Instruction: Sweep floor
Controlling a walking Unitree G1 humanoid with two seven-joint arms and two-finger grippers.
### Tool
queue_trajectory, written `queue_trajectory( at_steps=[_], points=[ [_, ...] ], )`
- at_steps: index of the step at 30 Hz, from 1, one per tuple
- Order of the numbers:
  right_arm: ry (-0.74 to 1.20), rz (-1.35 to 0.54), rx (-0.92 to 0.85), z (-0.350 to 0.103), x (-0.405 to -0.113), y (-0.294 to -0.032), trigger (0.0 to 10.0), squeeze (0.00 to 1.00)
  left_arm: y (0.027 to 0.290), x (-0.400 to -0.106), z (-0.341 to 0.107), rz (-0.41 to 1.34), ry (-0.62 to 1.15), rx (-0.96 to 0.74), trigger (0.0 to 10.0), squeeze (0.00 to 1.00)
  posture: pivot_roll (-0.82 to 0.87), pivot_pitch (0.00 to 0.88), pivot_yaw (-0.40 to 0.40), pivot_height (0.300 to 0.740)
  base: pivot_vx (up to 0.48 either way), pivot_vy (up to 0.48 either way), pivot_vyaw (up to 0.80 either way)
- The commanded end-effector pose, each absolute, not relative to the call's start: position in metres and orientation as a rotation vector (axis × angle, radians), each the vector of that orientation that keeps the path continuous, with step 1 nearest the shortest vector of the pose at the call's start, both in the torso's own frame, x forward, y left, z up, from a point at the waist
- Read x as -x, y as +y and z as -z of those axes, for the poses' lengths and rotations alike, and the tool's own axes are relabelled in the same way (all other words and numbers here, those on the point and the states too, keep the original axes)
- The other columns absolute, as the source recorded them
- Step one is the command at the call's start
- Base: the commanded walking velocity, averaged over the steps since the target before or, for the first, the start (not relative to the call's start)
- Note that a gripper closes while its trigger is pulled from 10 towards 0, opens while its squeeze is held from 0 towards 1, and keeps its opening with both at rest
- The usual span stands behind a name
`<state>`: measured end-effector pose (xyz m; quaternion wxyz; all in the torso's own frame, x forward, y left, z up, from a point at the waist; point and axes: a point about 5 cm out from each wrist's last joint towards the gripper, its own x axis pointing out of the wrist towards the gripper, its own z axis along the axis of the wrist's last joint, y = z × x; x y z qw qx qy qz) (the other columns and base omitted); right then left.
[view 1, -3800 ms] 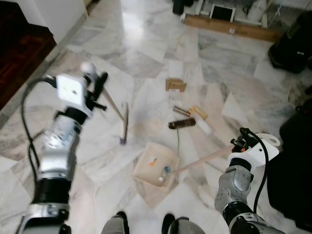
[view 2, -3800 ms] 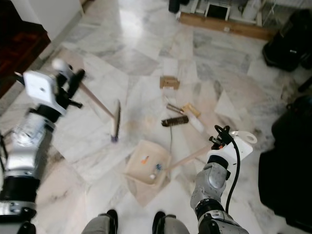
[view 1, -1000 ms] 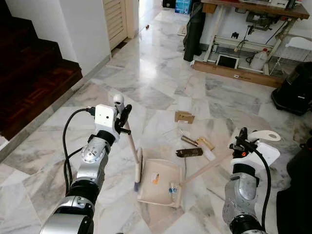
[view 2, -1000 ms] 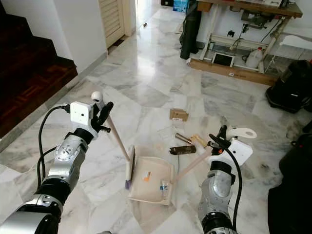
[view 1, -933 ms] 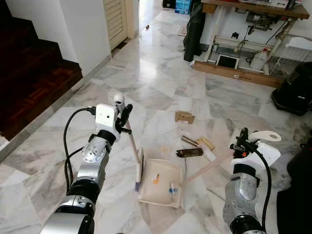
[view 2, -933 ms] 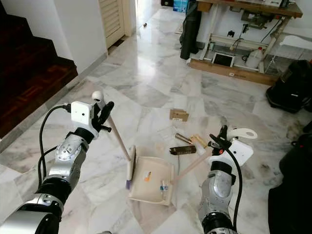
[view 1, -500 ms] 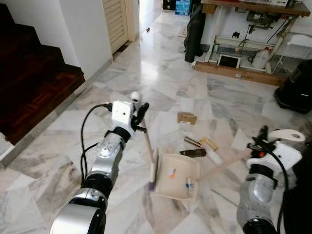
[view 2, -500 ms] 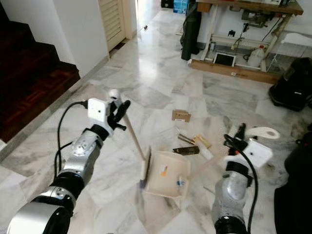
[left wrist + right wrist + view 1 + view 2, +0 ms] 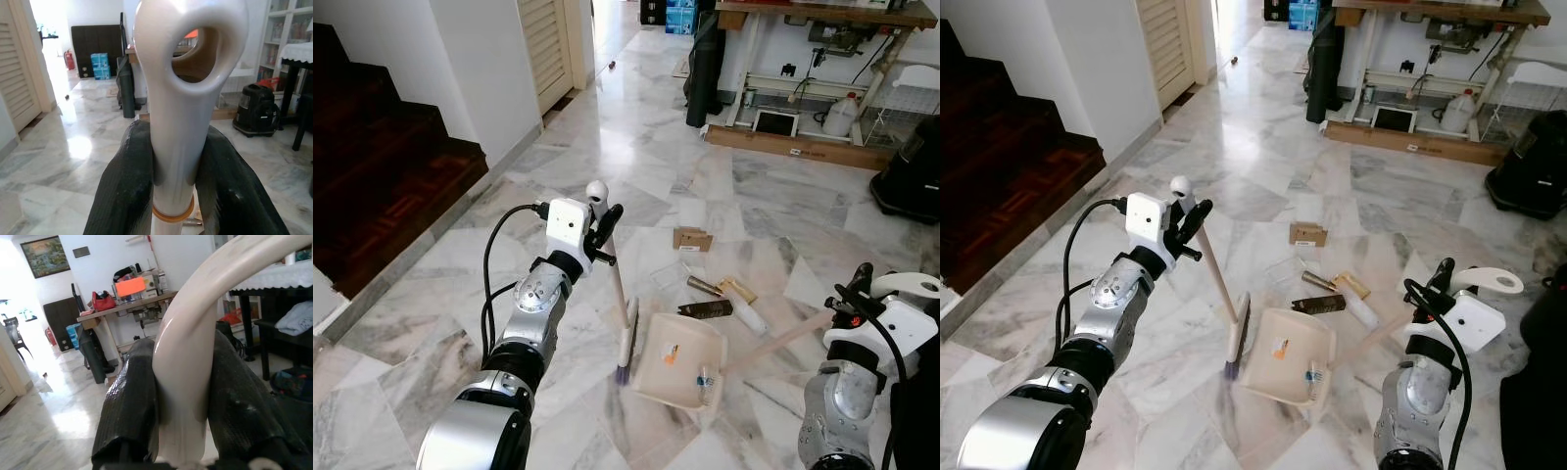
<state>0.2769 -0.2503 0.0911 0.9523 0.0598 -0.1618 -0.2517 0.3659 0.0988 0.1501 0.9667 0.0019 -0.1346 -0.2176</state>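
- Left end effector [image 9: 603, 227] clenched around broom [image 9: 616, 292] handle top, bristles down on floor [image 9: 607, 157] beside dustpan [image 9: 677, 354]
- Right end effector [image 9: 855, 294] clenched on dustpan handle end

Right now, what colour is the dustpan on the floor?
Cream, like its long handle. The dustpan shows best in the left eye view, with small scraps inside.

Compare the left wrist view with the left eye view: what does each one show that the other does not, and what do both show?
Left wrist view alone: the left pincer's fingers pressing the broom handle just below its hanging hole.

Left eye view alone: the broom head on the floor beside the dustpan, litter beyond it, and the right pincer holding the dustpan handle.

Both: the left pincer, the broom's top end, and the marble floor.
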Motion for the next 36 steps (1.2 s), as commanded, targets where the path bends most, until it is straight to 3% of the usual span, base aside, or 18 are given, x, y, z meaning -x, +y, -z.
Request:
queue_trajectory(
  at_steps=[1,36],
  points=[
    [-0.425,0.497,-0.117,-0.113,-0.282,-0.252,10.0,0.00,0.099,-0.371,-0.169,0.437,-0.347,-0.028,10.0,0.00,-0.01,0.000,-0.014,0.740,0.000,0.000,0.00],
    [-0.411,0.490,-0.116,-0.115,-0.283,-0.245,10.0,0.00,0.125,-0.370,-0.164,0.374,-0.341,-0.067,10.0,0.00,0.03,0.000,0.007,0.740,0.000,0.000,0.00]
  ],
)
